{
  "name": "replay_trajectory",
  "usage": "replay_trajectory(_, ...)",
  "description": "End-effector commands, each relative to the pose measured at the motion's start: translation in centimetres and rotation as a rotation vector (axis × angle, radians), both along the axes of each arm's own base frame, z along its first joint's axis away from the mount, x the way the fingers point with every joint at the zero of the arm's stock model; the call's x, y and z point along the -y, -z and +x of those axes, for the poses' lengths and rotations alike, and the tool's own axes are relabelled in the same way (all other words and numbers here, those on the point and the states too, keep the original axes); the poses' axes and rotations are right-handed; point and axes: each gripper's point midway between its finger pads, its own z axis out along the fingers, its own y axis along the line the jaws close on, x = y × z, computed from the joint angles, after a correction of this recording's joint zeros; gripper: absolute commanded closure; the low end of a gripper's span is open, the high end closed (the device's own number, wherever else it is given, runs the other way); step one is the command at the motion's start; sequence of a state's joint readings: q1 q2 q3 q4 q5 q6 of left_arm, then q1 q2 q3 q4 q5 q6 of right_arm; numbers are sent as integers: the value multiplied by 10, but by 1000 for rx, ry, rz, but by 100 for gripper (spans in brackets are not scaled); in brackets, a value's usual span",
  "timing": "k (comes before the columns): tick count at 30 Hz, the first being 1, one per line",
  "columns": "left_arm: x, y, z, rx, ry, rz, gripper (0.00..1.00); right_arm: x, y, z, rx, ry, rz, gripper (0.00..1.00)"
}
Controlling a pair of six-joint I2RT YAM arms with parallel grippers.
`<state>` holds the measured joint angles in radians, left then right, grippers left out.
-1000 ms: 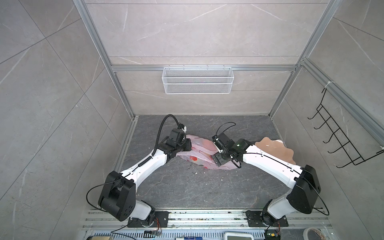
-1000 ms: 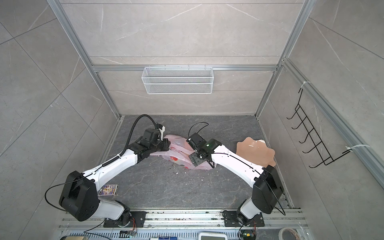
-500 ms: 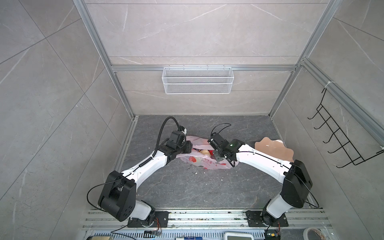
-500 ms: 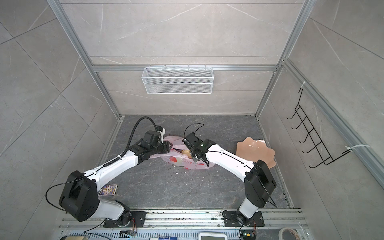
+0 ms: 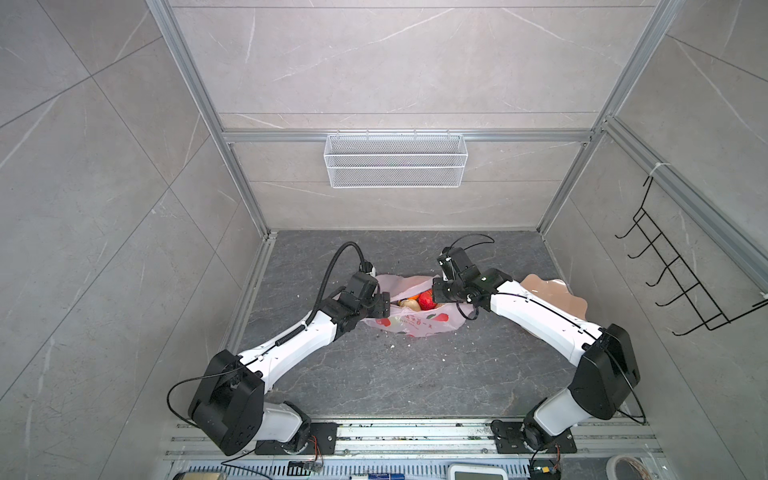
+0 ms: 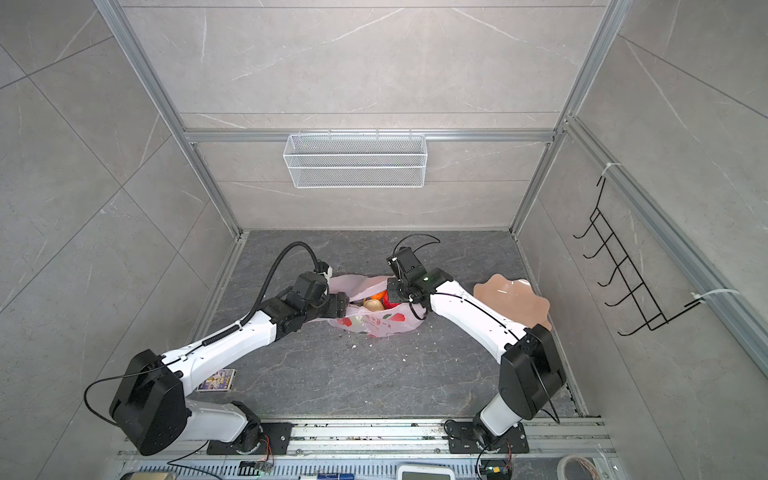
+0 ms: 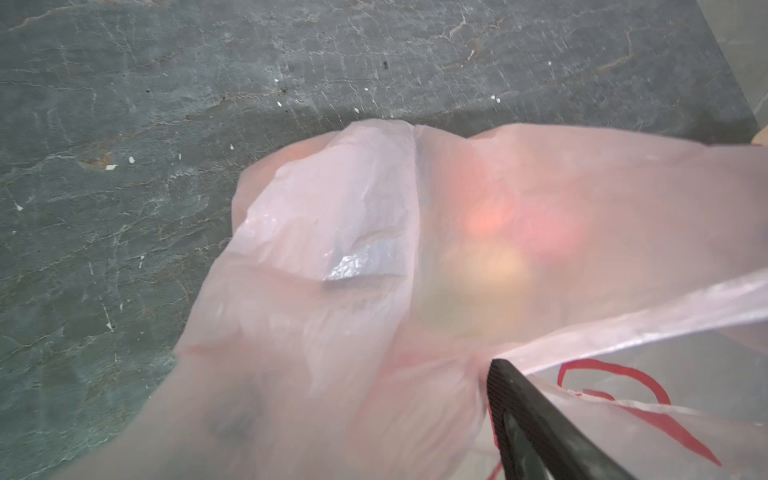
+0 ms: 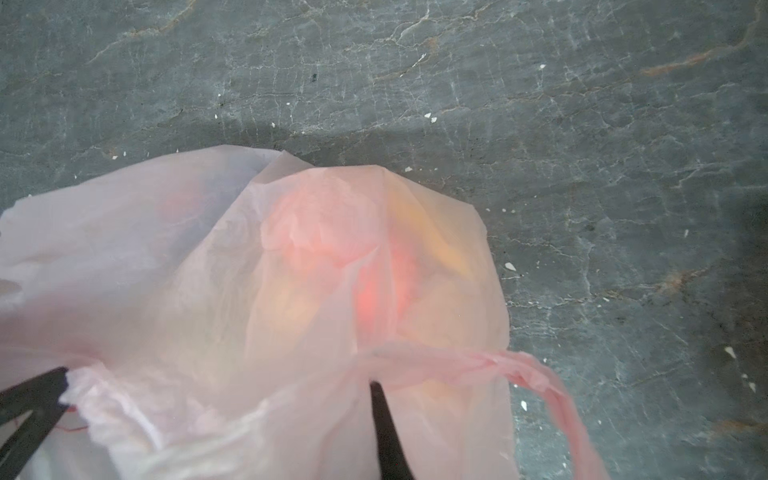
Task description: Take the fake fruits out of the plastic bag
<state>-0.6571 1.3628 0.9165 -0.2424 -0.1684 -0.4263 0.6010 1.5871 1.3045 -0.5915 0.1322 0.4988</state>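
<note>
Fruits are sitting inside the thin translucent pink plastic bag [image 5: 415,324] lying mid-bench between the arms — a glossy red apple [image 5: 427,300], an orange [image 6: 377,296] and a beige knobbly lump [image 6: 372,304] are showing through its mouth. The right gripper [image 5: 436,296] is looking spread apart on the bag's far rim, while the left gripper [image 5: 386,306], at the near rim, is pinching together. Doing this step well probably means the left is lifting the rim only slightly, keeping the mouth wide — the right then reaching in for the apple without snagging film.

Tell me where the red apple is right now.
In both top views the glossy red plastic apple sits inside the open mouth of the translucent pale pink plastic bag, mid-floor, beside a beige lump and just left of the right hand.
</note>
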Motion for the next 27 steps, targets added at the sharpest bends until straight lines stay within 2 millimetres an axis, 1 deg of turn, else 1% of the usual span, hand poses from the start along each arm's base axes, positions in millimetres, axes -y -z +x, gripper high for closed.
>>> replay_trajectory(1, -3, -21, -5, 98, 16, -24, 13, 1, -9, -1, 6, 25, 61, 95)
replay_trajectory(4, -2, -26, -8, 120, 36, -39, 11, -1, -8, -1, 4, 12, 65, 96)
replay_trajectory(8, -5, -25, -3, 116, 20, 1, 10, 2, -7, -2, 6, 12, 56, 97)
replay_trajectory(9, -10, -23, 0, 110, -11, 26, 10, 3, -7, -3, 9, 16, 49, 97)
replay_trajectory(12, -34, -13, 12, 62, -150, 118, 11, 8, -12, -5, 33, 21, 47, 97)
replay_trajectory(14, -45, -4, 19, 16, -226, 165, 11, 10, -18, -7, 54, 21, 58, 98)
replay_trajectory(16, -49, 6, 24, -36, -258, 191, 11, 13, -20, -9, 67, 26, 63, 98)
replay_trajectory(18, -47, 13, 28, -63, -269, 184, 13, 14, -20, -11, 73, 27, 63, 98)
replay_trajectory(21, -41, 20, 32, -94, -264, 134, 23, 23, -18, -10, 70, 58, 74, 98)
replay_trajectory(22, -41, 22, 33, -104, -263, 107, 29, 27, -17, -9, 63, 76, 92, 99)
replay_trajectory(24, -46, 28, 34, -122, -270, 59, 43, 35, -16, -3, 44, 99, 162, 100)
replay_trajectory(26, -51, 32, 35, -130, -259, -5, 63, 42, -17, 4, 41, 114, 226, 100)
replay_trajectory(27, -55, 31, 36, -121, -259, -29, 72, 45, -18, 8, 35, 119, 259, 100)
